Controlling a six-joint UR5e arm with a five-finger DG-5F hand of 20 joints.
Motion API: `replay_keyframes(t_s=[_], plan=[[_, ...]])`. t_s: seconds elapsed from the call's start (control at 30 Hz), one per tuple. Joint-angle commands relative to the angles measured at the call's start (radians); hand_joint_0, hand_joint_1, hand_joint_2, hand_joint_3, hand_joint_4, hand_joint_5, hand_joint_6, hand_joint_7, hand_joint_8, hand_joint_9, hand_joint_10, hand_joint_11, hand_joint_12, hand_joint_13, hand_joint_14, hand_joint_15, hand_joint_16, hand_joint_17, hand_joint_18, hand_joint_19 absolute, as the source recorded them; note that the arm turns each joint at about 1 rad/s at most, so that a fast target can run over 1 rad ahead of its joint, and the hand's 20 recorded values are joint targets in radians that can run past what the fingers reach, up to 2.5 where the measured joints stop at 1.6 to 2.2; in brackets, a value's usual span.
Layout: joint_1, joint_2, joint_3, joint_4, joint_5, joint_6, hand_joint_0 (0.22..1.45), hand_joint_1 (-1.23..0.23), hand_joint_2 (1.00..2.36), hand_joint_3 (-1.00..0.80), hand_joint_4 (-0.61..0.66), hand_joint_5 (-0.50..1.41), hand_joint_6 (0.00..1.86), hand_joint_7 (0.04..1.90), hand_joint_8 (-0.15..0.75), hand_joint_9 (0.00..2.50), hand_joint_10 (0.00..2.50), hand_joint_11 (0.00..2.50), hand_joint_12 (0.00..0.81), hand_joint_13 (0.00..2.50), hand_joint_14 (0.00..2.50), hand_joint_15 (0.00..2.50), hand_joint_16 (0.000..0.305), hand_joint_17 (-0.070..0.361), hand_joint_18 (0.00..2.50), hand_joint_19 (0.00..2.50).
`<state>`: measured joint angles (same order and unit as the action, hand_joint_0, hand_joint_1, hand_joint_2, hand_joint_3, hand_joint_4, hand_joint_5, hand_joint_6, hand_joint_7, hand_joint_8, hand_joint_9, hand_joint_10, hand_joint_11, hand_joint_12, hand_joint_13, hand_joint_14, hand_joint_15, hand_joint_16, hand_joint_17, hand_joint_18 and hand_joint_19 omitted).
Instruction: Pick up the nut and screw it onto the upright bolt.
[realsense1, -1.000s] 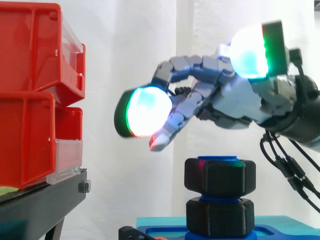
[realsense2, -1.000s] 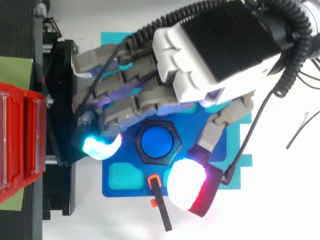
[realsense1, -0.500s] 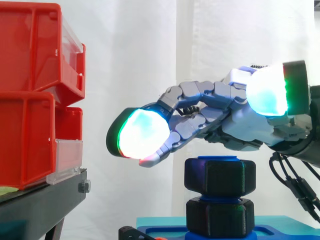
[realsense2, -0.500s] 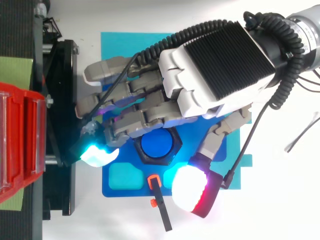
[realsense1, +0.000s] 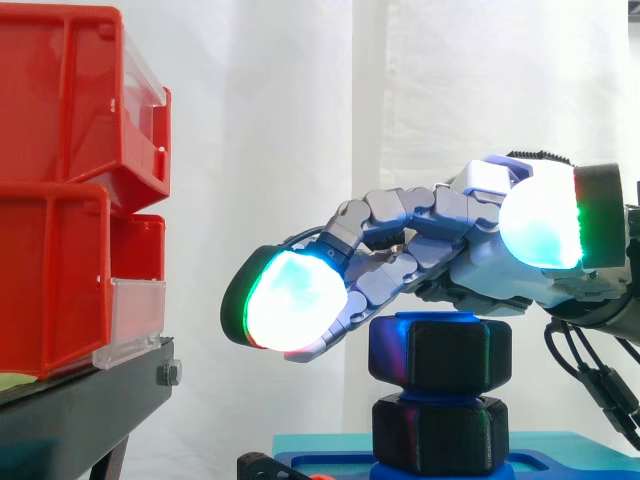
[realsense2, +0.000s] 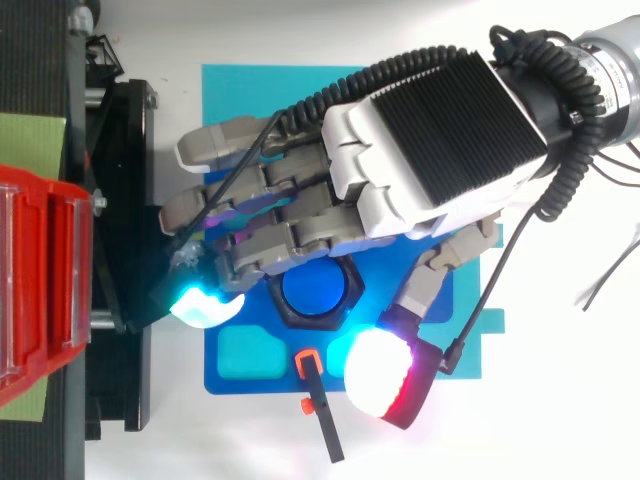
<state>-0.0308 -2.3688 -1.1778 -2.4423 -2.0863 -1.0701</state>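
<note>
I see the hand (realsense2: 430, 140) loosely spread, fingers bent and gripping nothing. The black nut (realsense1: 440, 352) sits just beneath its palm, on top of the upright blue bolt (realsense2: 313, 290). From above, it lies between thumb and fingers.

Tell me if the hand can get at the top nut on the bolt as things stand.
Probably yes. The hand hangs open just above the top nut, fingers to one side and thumb to the other, with nothing between them. The red bins stand well off to the side.
</note>
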Motion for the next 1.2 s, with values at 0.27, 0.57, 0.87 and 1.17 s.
replay_keyframes(t_s=[0.27, 0.57, 0.87, 1.17], plan=[[-0.005, 0.000, 0.000, 0.005, -0.021, -0.019, 0.46, -0.20, 1.00, -0.50, 0.27, -0.05, 0.50, 1.02, 0.257, 0.61, 0.00, 0.00, 0.327, 0.18, 0.00, 0.00, 0.037, 0.082, 0.00, 0.00], [-0.008, 0.000, 0.000, 0.008, -0.028, -0.036, 0.47, -0.20, 1.00, -0.50, 0.27, -0.04, 0.50, 1.07, 0.266, 0.68, 0.00, 0.00, 0.323, 0.23, 0.00, 0.00, 0.035, 0.078, 0.00, 0.00], [-0.009, 0.000, 0.000, 0.000, -0.029, -0.047, 0.47, -0.21, 1.00, -0.50, 0.26, -0.03, 0.51, 1.22, 0.281, 0.77, 0.00, 0.00, 0.313, 0.31, 0.00, 0.00, 0.032, 0.073, 0.00, 0.00], [-0.015, 0.000, 0.000, 0.002, -0.038, -0.047, 0.47, -0.22, 1.00, -0.50, 0.23, -0.02, 0.51, 1.36, 0.286, 0.80, 0.00, 0.00, 0.306, 0.37, 0.00, 0.00, 0.030, 0.068, 0.00, 0.00]])
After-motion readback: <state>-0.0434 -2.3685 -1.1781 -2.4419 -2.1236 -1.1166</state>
